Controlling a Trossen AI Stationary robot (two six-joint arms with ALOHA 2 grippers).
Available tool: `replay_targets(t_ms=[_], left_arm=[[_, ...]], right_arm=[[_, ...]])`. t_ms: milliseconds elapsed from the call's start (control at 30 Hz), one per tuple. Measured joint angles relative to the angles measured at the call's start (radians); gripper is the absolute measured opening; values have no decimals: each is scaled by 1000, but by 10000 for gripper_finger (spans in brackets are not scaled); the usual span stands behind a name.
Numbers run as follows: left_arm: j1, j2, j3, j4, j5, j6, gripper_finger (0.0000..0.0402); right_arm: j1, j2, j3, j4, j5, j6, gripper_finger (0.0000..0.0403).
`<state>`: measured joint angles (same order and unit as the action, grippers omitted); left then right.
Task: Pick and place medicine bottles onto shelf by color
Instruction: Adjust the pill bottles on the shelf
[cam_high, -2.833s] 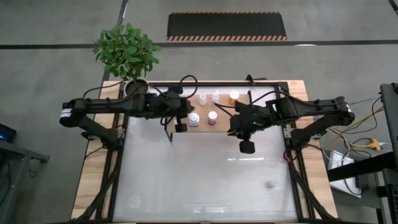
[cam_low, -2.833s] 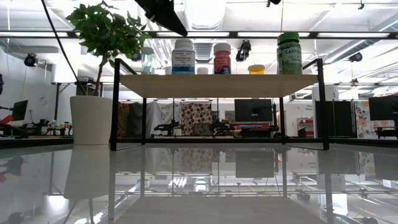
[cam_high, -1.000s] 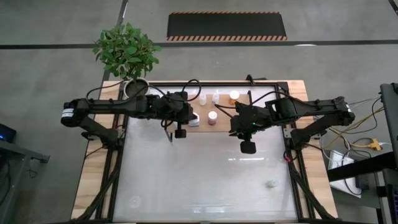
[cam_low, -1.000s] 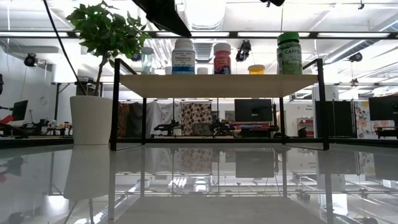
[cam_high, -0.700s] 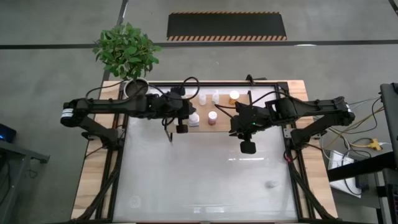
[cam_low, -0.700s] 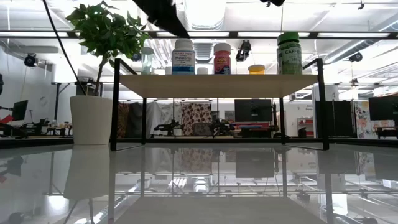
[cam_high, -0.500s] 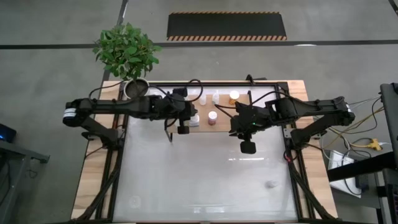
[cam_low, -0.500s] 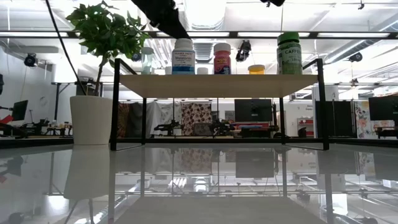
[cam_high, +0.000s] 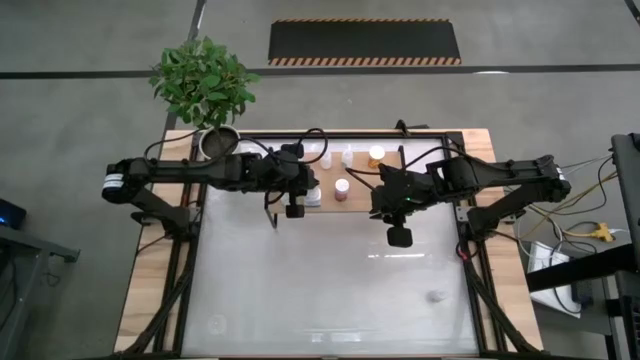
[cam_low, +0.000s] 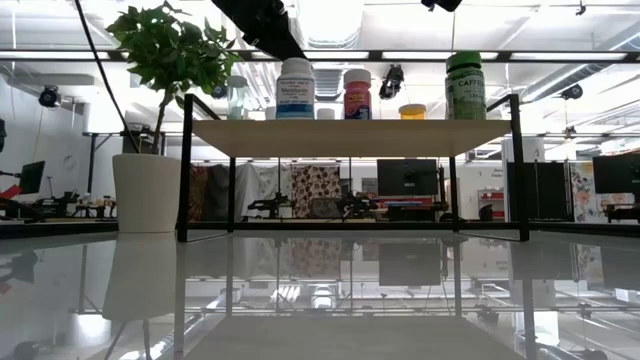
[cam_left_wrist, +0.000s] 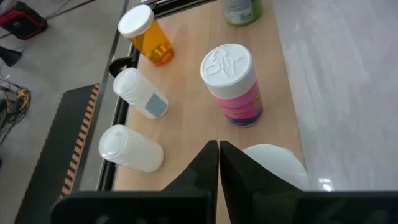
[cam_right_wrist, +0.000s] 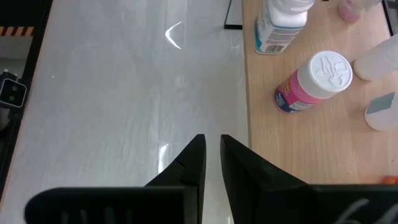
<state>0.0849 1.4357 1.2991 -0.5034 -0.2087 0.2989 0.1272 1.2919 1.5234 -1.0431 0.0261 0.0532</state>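
Observation:
The shelf (cam_high: 362, 172) stands at the table's far edge, and several medicine bottles stand on its board. In the left wrist view these are an orange one (cam_left_wrist: 149, 38), two white ones (cam_left_wrist: 140, 94), a pink one (cam_left_wrist: 234, 84) and a green one (cam_left_wrist: 240, 9). My left gripper (cam_left_wrist: 218, 149) is shut above the shelf's left end (cam_high: 303, 186), close beside the white cap (cam_left_wrist: 273, 165) of a blue-labelled bottle (cam_low: 296, 88). My right gripper (cam_right_wrist: 212, 146) hovers over the table by the shelf's near edge (cam_high: 378, 203). It is shut but for a narrow slit and holds nothing. My left gripper's shut fingers (cam_left_wrist: 231, 163) slant down from the table's left, right next to the blue-labelled bottle's white cap (cam_left_wrist: 258, 157). I cannot tell whether they touch it.
A potted plant (cam_high: 205, 85) stands at the far left corner, beside the shelf's left end. A small white object (cam_high: 436, 295) lies on the glossy table top (cam_high: 330, 290) near the right. Black frame rails (cam_high: 470, 280) run along the table's sides.
My left gripper has turned a little above the shelf's left end and edged toward the blue-labelled bottle. In the low view that bottle has shifted slightly on the shelf board.

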Motion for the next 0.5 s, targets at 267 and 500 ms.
replay_targets(t_ms=[267,500], left_arm=[[0,-21,0,6,-10,4,0],[-37,-59,17,10,-9,-3,0]], right_arm=[[0,0,0,0,0,0,38],[0,0,0,0,0,-2,38]])
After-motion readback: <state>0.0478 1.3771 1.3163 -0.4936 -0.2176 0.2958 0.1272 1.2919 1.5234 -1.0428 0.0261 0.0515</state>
